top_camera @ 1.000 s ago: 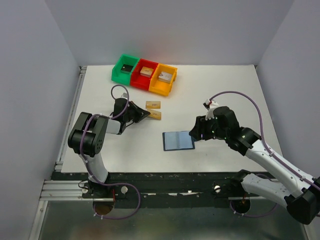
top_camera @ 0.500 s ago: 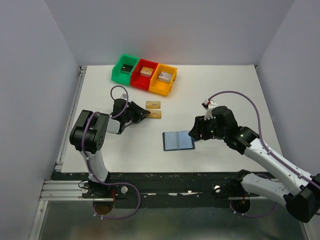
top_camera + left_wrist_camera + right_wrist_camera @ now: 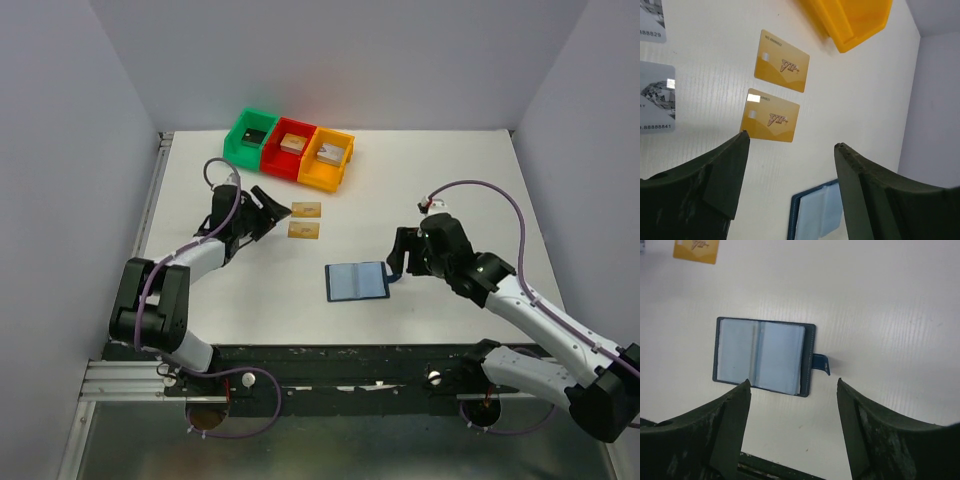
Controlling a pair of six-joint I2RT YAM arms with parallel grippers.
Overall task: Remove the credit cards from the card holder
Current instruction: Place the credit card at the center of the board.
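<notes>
The card holder (image 3: 357,281) lies open on the white table, a navy booklet with pale inner pockets (image 3: 762,356) and a strap tab (image 3: 821,363). No card shows in its pockets. Two gold credit cards (image 3: 306,209) (image 3: 303,230) lie flat, one beside the other, left of the holder. In the left wrist view they (image 3: 782,60) (image 3: 770,115) have two silver-grey cards (image 3: 655,97) (image 3: 652,20) to their left. My left gripper (image 3: 270,206) (image 3: 790,139) hangs open just left of the gold cards, holding nothing. My right gripper (image 3: 393,266) (image 3: 792,382) is open above the holder's right edge, empty.
Green (image 3: 250,137), red (image 3: 290,148) and orange (image 3: 327,158) bins stand in a row at the back, each with a small block inside. The orange bin (image 3: 855,20) is close beyond the gold cards. Grey walls close in the table on three sides.
My left gripper has opened, let go of the second gold card, which now lies flat, and drawn back slightly to the left. My right gripper has opened wider and shifted slightly right.
</notes>
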